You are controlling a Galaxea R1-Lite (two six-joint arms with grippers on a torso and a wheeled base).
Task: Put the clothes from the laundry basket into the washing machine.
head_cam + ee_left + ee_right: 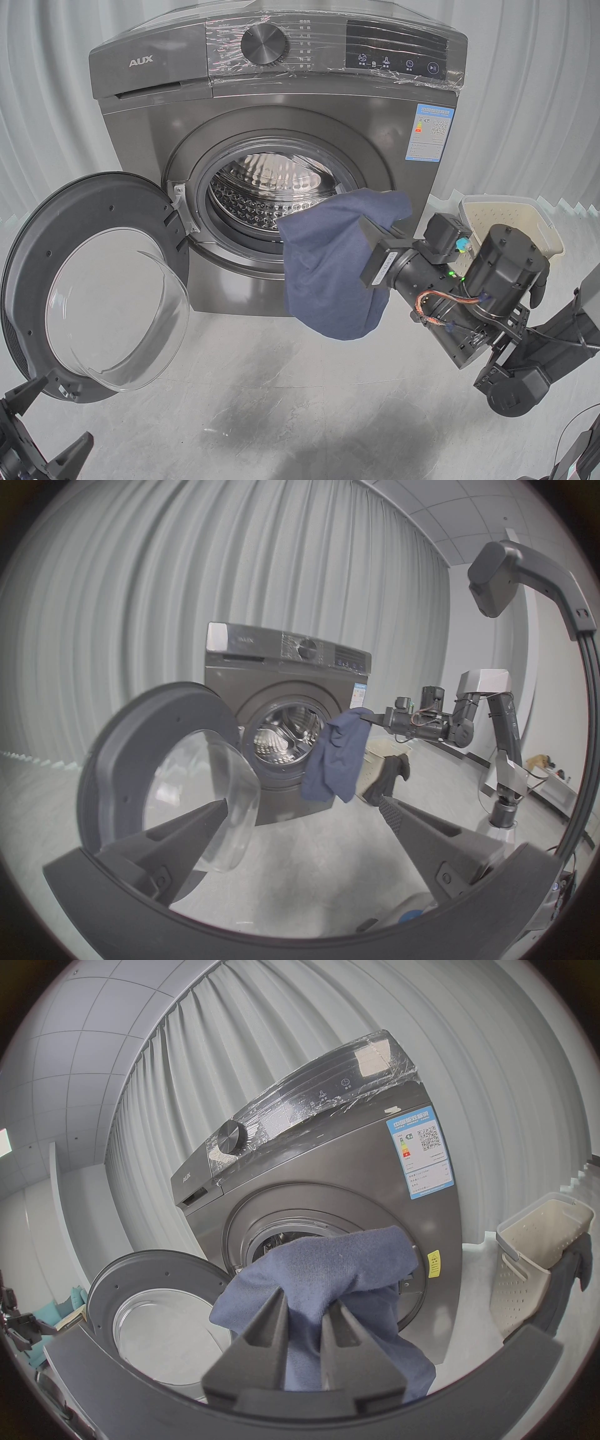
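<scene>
A grey washing machine [275, 94] stands with its round door [37, 250] swung out to the left and its steel drum [269, 181] exposed. My right gripper [306, 1300] is shut on a navy blue garment [328, 275], which hangs in front of the lower right of the drum opening, just outside it. The garment [337, 1260] drapes over the fingers [269, 1335]. A cream laundry basket [500, 215] sits on the floor to the right of the machine, behind my right arm. My left gripper [301, 800] is open and holds nothing, low at the left near the door.
A dark garment [572, 1272] hangs over the rim of the basket [537, 1235]. Pale curtains run behind the machine. Bare grey floor [281, 400] lies in front of it. The open door [156, 755] stands between my left gripper and the drum.
</scene>
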